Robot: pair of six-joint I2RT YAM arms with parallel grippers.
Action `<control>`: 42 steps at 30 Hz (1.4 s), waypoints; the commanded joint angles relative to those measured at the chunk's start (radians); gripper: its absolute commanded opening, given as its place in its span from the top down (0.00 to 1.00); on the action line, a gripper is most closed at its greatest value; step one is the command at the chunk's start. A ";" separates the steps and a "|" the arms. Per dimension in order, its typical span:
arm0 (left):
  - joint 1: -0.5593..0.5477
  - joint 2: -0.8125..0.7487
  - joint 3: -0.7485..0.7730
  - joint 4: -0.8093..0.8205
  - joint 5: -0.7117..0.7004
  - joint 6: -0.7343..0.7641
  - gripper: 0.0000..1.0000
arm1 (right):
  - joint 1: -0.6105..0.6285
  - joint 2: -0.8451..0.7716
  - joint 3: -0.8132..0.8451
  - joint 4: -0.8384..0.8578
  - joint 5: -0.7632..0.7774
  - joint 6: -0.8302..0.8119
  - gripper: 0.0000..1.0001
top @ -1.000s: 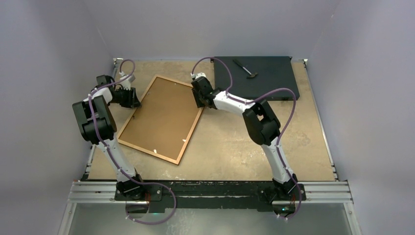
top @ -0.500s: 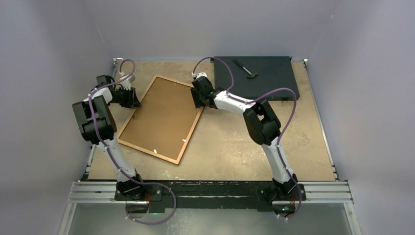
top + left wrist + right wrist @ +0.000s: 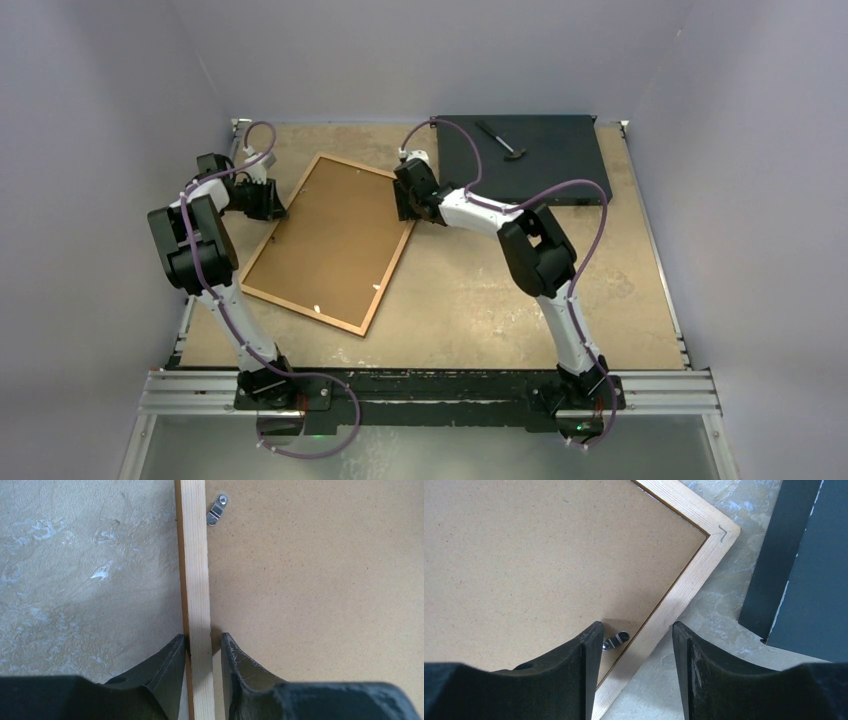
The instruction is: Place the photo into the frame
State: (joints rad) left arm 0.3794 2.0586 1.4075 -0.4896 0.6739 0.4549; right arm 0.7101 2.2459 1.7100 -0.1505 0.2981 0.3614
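The frame (image 3: 357,167) lies face down and tilted at the table's left centre, with a brown hardboard sheet (image 3: 330,240) filling its back. The photo is hidden. My left gripper (image 3: 202,639) straddles the frame's left rail (image 3: 194,580). Its outer finger touches the rail's edge, and a thin gap shows at the inner finger. My right gripper (image 3: 636,627) is open over the frame's far right rail (image 3: 664,610), near the corner. Its left fingertip (image 3: 594,630) stands beside a small metal clip (image 3: 616,640).
A flat black box (image 3: 520,155) sits at the back right, with a small dark tool (image 3: 500,140) on it. Its corner (image 3: 809,580) lies close to the frame's corner. Another metal clip (image 3: 216,510) sits on the hardboard by the left rail.
My right gripper has turned slightly over the frame's right rail and its jaws stand a little wider. The left gripper and the frame have not visibly moved.
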 commanded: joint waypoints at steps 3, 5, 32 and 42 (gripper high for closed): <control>0.006 0.002 -0.048 -0.076 -0.050 0.031 0.72 | -0.009 -0.064 -0.024 0.038 0.039 0.080 0.46; 0.006 0.002 -0.052 -0.076 -0.048 0.034 0.72 | -0.011 -0.077 -0.048 0.061 0.036 0.091 0.46; 0.016 0.005 -0.054 -0.086 -0.042 0.045 0.73 | -0.013 -0.086 -0.089 0.054 0.016 0.112 0.82; 0.017 0.003 -0.050 -0.091 -0.041 0.045 0.73 | -0.039 -0.037 -0.017 0.006 -0.196 -0.030 0.85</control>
State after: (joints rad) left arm 0.3923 2.0533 1.3941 -0.4931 0.6888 0.4564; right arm 0.6769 2.2059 1.6348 -0.0994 0.2371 0.4488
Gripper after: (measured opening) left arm 0.272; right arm 0.284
